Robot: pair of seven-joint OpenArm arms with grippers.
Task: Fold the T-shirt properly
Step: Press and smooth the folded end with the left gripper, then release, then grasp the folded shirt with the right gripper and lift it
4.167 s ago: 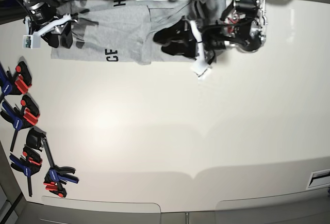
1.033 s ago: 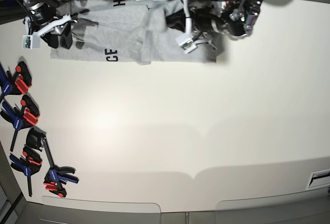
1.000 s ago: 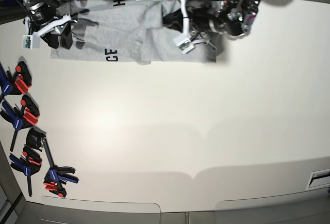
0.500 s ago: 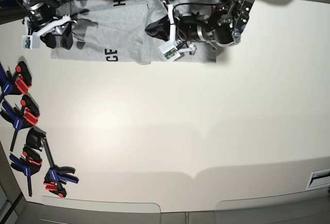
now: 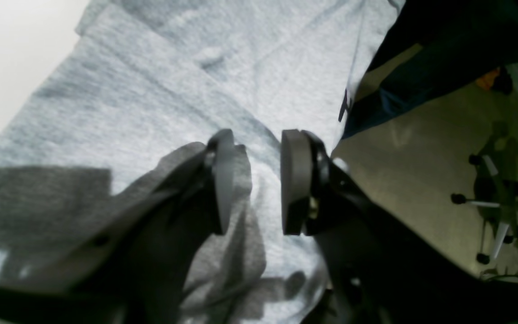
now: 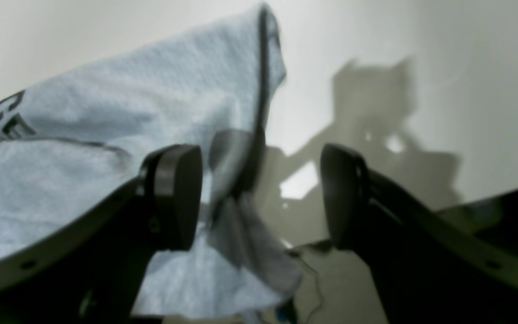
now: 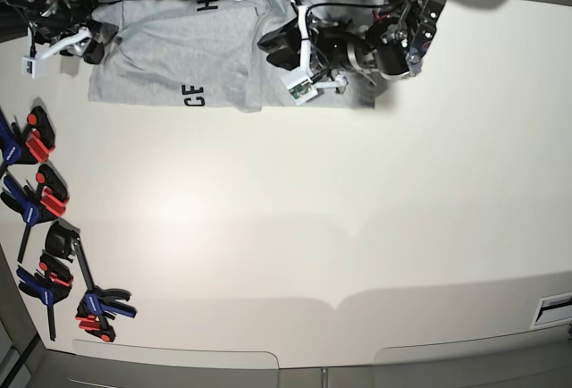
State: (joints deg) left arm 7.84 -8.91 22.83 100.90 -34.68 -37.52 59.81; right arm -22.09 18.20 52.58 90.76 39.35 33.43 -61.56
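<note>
A: T-shirt (image 7: 223, 53), item one — grey, lettered, lying partly folded along the far edge of the white table (image 7: 357, 227). Condition?

B: One side flap laid over the body; lettering shows at the near hem. Fold looks part-way done, judged from the lie.

A: Left gripper (image 5: 252, 182)?

B: Jaws parted, a ridge of cloth beside one pad, nothing pinched.

A: Right gripper (image 6: 261, 195)?

B: Spread wide at the shirt's corner, a loose edge hanging between the jaws, unheld.

A: Step in hand?

B: Reaching in to grip the shirt, likely. Next calls for fresh pinches on the shirt's ends to fold it across.

A: Sundries?

B: Clamps (image 7: 40, 200), well apart.
</note>
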